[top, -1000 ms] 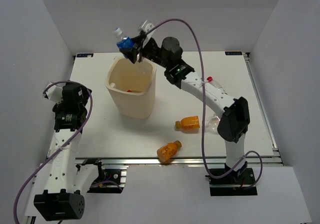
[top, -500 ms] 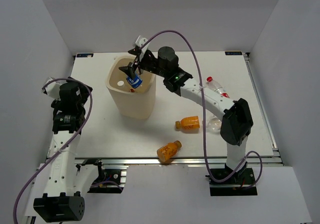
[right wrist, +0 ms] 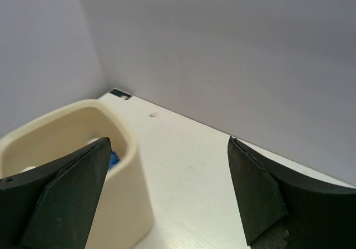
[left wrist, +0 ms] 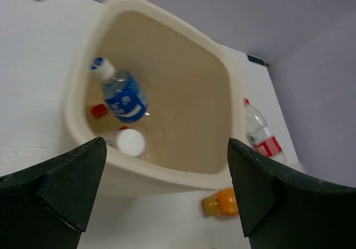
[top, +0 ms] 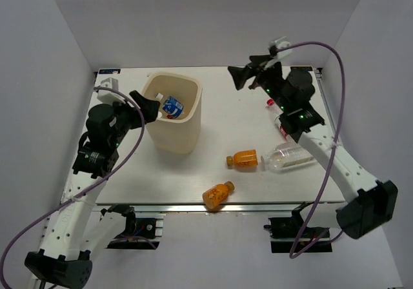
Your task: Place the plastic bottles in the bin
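The cream bin (top: 184, 137) stands at the table's back left. Inside it lie a blue-labelled bottle (left wrist: 123, 96), a white-capped bottle (left wrist: 131, 142) and a red cap (left wrist: 99, 110). On the table lie two orange bottles (top: 245, 159) (top: 217, 194), a larger clear bottle (top: 292, 156) and a red-labelled bottle (top: 282, 122), partly under the right arm. My left gripper (top: 145, 105) is open at the bin's left rim, looking into it. My right gripper (top: 248, 71) hangs open and empty, high to the right of the bin.
White walls close the table on the left, back and right. An aluminium rail (top: 258, 205) runs along the front edge, just below the nearer orange bottle. Purple cables loop off both arms.
My right gripper opened over the bin and the blue-labelled bottle dropped in. That arm then swung right, away from the bin. My left arm moved up to the bin's left rim.
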You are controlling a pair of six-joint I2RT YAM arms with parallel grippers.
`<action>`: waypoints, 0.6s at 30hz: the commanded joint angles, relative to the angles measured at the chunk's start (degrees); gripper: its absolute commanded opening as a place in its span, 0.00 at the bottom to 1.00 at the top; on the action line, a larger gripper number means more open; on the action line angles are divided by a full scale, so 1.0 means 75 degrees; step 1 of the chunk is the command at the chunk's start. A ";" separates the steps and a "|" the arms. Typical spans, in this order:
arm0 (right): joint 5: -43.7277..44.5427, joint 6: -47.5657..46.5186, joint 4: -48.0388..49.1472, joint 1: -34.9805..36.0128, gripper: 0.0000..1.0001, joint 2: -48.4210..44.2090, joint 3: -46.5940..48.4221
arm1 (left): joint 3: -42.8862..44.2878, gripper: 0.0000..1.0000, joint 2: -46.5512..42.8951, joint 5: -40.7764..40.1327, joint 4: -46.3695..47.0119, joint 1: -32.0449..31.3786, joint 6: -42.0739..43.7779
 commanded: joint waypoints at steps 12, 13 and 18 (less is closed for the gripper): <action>0.0662 0.1592 -0.1078 -0.1052 0.89 -0.1590 -0.2083 | 0.0499 0.98 0.2528 -0.0364 0.0459 -0.5332 0.1195; 0.0601 0.1627 -0.1217 -0.1064 0.89 -0.1531 -0.2153 | 0.0418 0.98 0.2691 -0.0341 0.0400 -0.5594 0.1242; 0.0775 0.1780 -0.1535 -0.1309 0.89 -0.1389 -0.2364 | -0.0472 0.98 0.2880 -0.0647 0.0200 -0.6427 0.1055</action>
